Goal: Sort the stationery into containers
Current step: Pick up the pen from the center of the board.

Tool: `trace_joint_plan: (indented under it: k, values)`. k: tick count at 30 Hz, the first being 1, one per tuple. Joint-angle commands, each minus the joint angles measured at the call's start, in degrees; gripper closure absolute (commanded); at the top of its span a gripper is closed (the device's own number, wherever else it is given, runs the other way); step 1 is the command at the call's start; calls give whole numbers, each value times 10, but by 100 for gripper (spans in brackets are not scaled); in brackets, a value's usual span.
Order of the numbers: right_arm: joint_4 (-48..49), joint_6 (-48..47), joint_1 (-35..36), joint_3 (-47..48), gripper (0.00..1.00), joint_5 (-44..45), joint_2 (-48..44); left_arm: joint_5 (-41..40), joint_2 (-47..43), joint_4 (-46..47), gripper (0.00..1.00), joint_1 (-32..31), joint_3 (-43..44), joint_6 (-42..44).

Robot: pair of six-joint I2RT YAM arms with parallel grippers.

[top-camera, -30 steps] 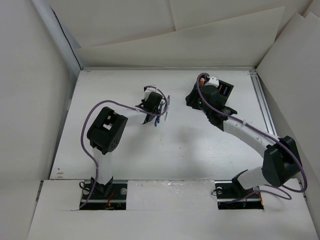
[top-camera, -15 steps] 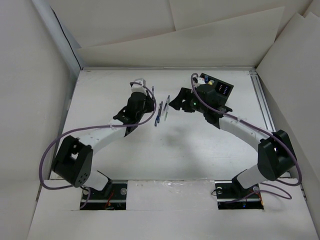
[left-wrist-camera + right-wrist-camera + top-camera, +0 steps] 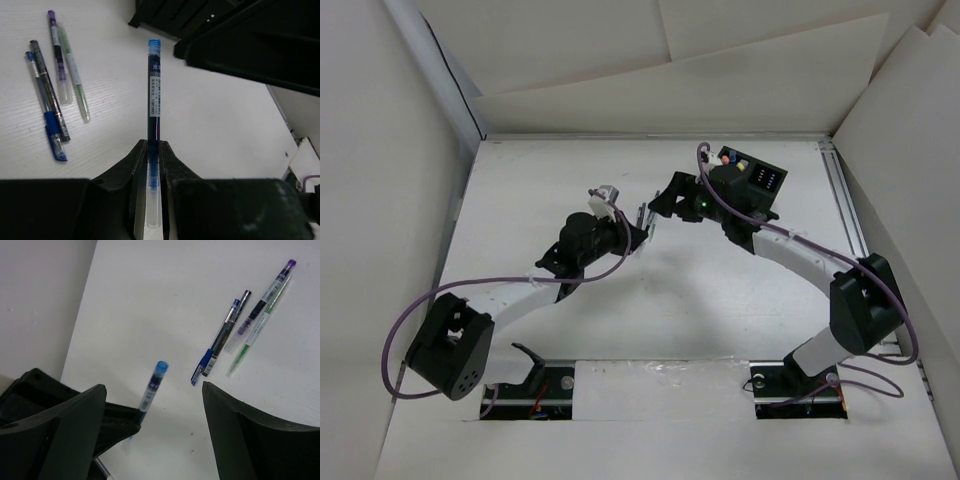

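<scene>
My left gripper (image 3: 153,146) is shut on a slim blue pen (image 3: 154,85) and holds it by its clear end, blue tip pointing away, above the table. The pen also shows in the right wrist view (image 3: 156,376), sticking up between my right gripper's (image 3: 154,386) wide-open fingers (image 3: 70,425). In the top view the left gripper (image 3: 637,233) and the right gripper (image 3: 658,204) nearly meet at mid-table. Several pens lie together on the table: blue (image 3: 50,127), dark (image 3: 46,85), purple-capped (image 3: 57,55), green (image 3: 76,80). The black divided box (image 3: 762,180) is behind the right wrist.
The loose pens also show in the right wrist view (image 3: 220,342), to the right of the held pen. Small orange, blue and yellow items (image 3: 728,157) show at the box's left end. White walls surround the table; a metal rail (image 3: 845,200) runs along its right edge.
The left gripper has pulled back from the pen pile toward mid-table with the blue pen in it. The right gripper has swung left from the box to meet it.
</scene>
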Motion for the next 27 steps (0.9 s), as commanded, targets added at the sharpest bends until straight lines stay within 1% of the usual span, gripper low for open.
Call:
trace_joint_plan:
  k: [1, 3, 4, 6, 7, 10, 11, 13, 14, 16, 17, 18, 21, 22, 24, 25, 27]
  values:
    - [31, 13, 5, 19, 17, -3, 12, 50, -39, 82, 100, 1, -18, 5]
    - [31, 18, 5, 12, 21, 3, 12, 57, -39, 87, 100, 1, -18, 5]
    - [31, 18, 5, 12, 26, 3, 12, 66, -39, 94, 100, 1, -18, 5]
    - [31, 18, 5, 12, 31, 3, 17, 74, -39, 99, 100, 1, -18, 5]
    - [36, 18, 5, 12, 39, -3, 17, 80, -39, 99, 100, 1, -18, 5]
    - [42, 24, 5, 12, 53, -3, 17, 86, -39, 104, 100, 1, -18, 5]
    - [42, 24, 5, 12, 64, -10, 17, 86, -39, 104, 100, 1, -18, 5]
    - [42, 24, 5, 12, 74, -10, 17, 86, -39, 104, 100, 1, -18, 11]
    - [42, 24, 5, 12, 84, -16, 17, 86, -33, 104, 100, 1, -18, 11]
    - [42, 29, 5, 12, 93, -21, 22, 86, -33, 104, 100, 1, -18, 11]
    - [42, 29, 5, 12, 100, -21, 22, 81, -27, 104, 98, 1, -18, 11]
    - [42, 29, 5, 12, 100, -21, 22, 81, -27, 104, 93, 1, -18, 11]
    - [42, 29, -3, 7, 100, -5, 16, 76, -27, 104, 73, 1, -18, 11]
    - [42, 29, -8, 7, 100, 3, 10, 69, -34, 104, 63, 1, -18, 11]
    - [42, 29, -34, 7, 100, 11, -7, 63, -41, 104, 56, 1, -18, 11]
    - [42, 29, -46, 7, 100, 11, -12, 45, -47, 104, 54, 1, -18, 11]
    - [27, 29, -87, 12, 100, 38, -34, 26, -53, 97, 54, 1, -24, 11]
